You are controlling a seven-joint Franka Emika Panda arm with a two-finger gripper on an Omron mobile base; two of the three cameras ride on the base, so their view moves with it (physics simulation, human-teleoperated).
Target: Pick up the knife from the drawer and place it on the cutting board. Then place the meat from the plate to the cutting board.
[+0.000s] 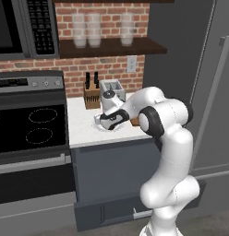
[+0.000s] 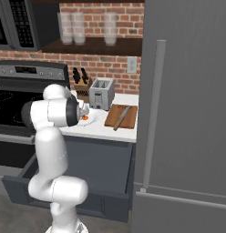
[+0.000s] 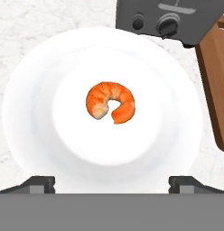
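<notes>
The knife (image 2: 121, 118) lies lengthwise on the reddish-brown cutting board (image 2: 126, 119) at the right end of the counter. Left of the board sits the white plate (image 3: 37, 103), with the meat (image 3: 110, 103), a curled orange-red lump, at its middle. In the hand view my gripper (image 3: 112, 183) hangs straight above the plate, open, its two dark fingertips (image 3: 38, 183) wide apart over the plate's near rim, short of the meat and touching nothing. The right base view shows the plate (image 2: 89, 121) partly behind my arm. Below the counter the dark grey drawer (image 2: 51, 193) stands pulled out.
A grey toaster (image 2: 101, 93) and a wooden knife block (image 2: 81, 89) stand behind the plate against the brick wall. The stove (image 1: 31, 124) is to the left and a tall grey fridge (image 2: 187, 113) to the right. The open drawer (image 1: 116, 207) juts toward my base.
</notes>
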